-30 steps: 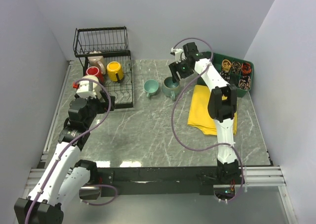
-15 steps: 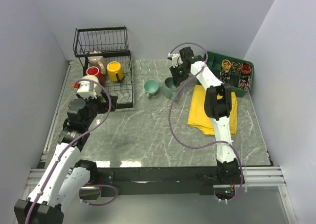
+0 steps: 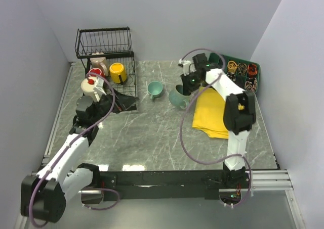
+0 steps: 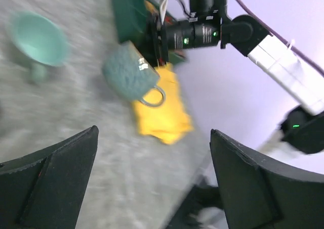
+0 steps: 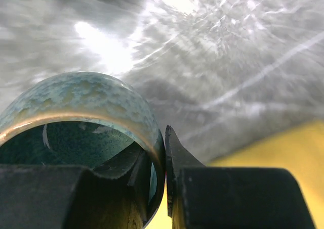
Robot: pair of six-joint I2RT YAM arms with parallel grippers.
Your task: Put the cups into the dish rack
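A speckled dark teal cup (image 3: 176,97) hangs tilted at mid-table, its handle toward the yellow cloth. My right gripper (image 3: 188,84) is shut on its rim; in the right wrist view one finger is inside the cup (image 5: 86,102) and the other presses its outer wall, the gripper (image 5: 163,173) closed. A light teal cup (image 3: 155,89) stands left of it. The black wire dish rack (image 3: 104,39) at the back left holds beige (image 3: 98,64), yellow (image 3: 118,72), red (image 3: 96,74) and cream (image 3: 91,89) cups. My left gripper (image 3: 132,101) is open and empty by the rack's front corner, facing both teal cups (image 4: 130,75).
A yellow cloth (image 3: 215,112) lies under and left of the right arm. A green compartment tray (image 3: 255,75) with small items stands at the back right. Walls enclose the table on three sides.
My right gripper shut on the dark teal cup's rim and tipped it up toward the right. My left arm swung its open gripper rightward from beside the rack.
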